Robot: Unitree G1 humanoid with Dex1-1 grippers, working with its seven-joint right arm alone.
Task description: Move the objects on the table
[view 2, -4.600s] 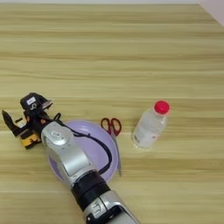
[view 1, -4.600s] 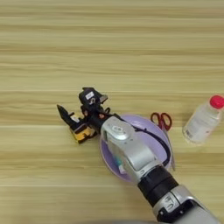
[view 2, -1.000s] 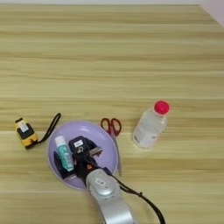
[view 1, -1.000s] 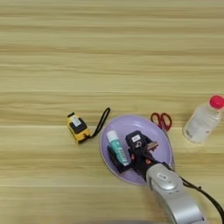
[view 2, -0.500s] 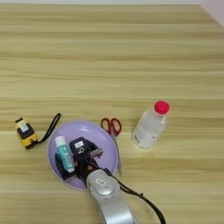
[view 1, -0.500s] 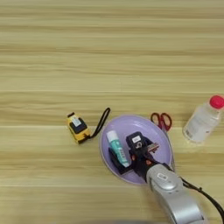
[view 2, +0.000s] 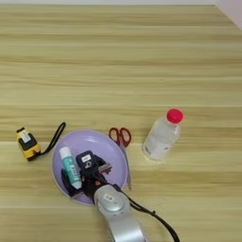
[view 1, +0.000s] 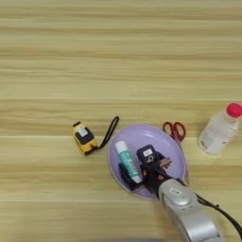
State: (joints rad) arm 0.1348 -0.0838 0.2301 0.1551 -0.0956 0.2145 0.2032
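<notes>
**A:** What is different on the wide light tan wooden table (view 1: 118,56) from a few seconds ago?

**B:** Start with the biggest piece. The silver forearm (view 1: 189,220) reached left past the round lilac plate (view 1: 175,153) then, with the tool at the tape measure. Now it comes up from the near edge, and the tool (view 1: 142,170) sits over the plate's near half. In the last second it has hardly moved.

**A:** And the plate?

**B:** Same place, near the table's near edge, a little right of centre. The small white tube with a teal-green band (view 1: 126,160) lies in its left half. A few seconds back its end already showed there beside the arm.

**A:** Is the tool holding it?

**B:** No. Its two black fingers stand apart, one on each side of the tube's near end, and they don't look clamped on it.

**A:** The other things?

**B:** The clear plastic bottle with a red cap (view 2: 162,134) stands right of the plate and the small red-handled scissors (view 2: 120,136) lie at the plate's far-right rim, both unmoved. The small boxy yellow-and-black tape measure (view 1: 84,138) lies free on the table just left of the plate, its black loop strap (view 1: 109,132) reaching the rim.

**A:** So for the task?

**B:** I judge the tape measure already set down and the tube about to be gripped.
</notes>
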